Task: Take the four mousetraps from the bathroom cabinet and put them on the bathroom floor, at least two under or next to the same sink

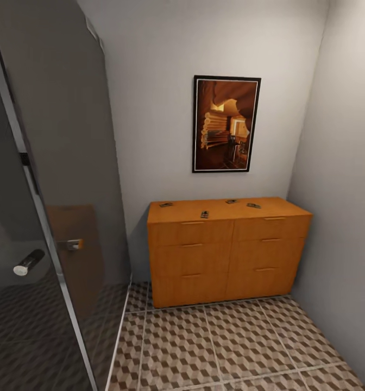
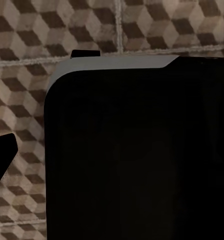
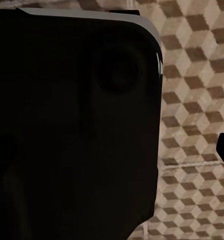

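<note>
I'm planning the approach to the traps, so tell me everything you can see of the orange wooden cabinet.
The cabinet is a low orange-brown unit that looks like wood, with a flat top and two columns of three drawer fronts, each with a thin bar handle; all drawers appear shut. It stands upright on the patterned tile floor against the back wall, under a framed picture, its right end close to the side wall. Four small dark mousetraps lie spread on its top.

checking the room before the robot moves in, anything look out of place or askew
Nothing looks damaged or spilled. The four mousetraps lie scattered at different angles on top of the cabinet, not lined up. The drawers look closed, and the picture hangs straight.
</note>
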Controlling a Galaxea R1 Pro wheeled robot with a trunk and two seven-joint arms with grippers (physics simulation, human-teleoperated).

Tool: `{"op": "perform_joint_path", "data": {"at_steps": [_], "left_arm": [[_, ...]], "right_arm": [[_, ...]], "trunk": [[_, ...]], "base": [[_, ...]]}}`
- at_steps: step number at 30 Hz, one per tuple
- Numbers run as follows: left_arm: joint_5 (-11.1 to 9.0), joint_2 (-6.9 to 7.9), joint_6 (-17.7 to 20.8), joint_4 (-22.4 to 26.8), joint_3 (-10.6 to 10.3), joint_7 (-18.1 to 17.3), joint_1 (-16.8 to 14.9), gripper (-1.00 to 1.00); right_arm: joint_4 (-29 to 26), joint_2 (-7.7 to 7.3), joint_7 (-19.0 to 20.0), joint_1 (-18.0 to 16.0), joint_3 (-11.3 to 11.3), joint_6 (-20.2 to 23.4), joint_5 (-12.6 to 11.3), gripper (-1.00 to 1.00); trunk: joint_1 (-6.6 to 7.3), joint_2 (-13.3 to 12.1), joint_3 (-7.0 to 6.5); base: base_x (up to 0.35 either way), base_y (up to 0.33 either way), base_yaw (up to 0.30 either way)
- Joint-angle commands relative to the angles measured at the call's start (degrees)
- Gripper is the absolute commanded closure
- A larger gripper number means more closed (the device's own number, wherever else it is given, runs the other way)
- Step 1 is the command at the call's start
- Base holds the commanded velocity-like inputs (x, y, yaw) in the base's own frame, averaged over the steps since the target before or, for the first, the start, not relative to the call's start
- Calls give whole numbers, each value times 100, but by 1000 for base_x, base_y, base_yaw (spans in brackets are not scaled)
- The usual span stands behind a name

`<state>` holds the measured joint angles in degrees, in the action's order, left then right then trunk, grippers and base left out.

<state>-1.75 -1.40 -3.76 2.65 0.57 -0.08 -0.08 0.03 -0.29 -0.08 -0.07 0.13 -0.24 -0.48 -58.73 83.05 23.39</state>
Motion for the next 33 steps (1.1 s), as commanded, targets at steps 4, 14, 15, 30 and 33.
{"op": "perform_joint_path", "data": {"at_steps": [4,14,15,30,33], "left_arm": [[-18,-1,-14,-1,2,-1,-1,-100],[-18,6,-12,-1,-11,-1,-1,-100],[-18,6,-12,-1,-11,-1,-1,-100],[-18,8,-11,-1,-13,-1,-1,-100],[-18,8,-11,-1,-13,-1,-1,-100]], "right_arm": [[-2,0,-1,-2,2,-2,-2,-100],[-2,2,-1,-2,4,-2,3,-100],[-2,2,-1,-2,4,-2,3,-100],[-3,1,-1,-2,13,-2,20,-100],[-3,0,-1,-2,13,-2,21,-100]], "trunk": [[0,3,-7],[0,3,-24],[0,3,-25],[0,3,-27],[0,3,-27]], "base": [[0,0,-265],[101,0,-160],[244,0,-45],[300,0,-12],[317,0,-1]]}}
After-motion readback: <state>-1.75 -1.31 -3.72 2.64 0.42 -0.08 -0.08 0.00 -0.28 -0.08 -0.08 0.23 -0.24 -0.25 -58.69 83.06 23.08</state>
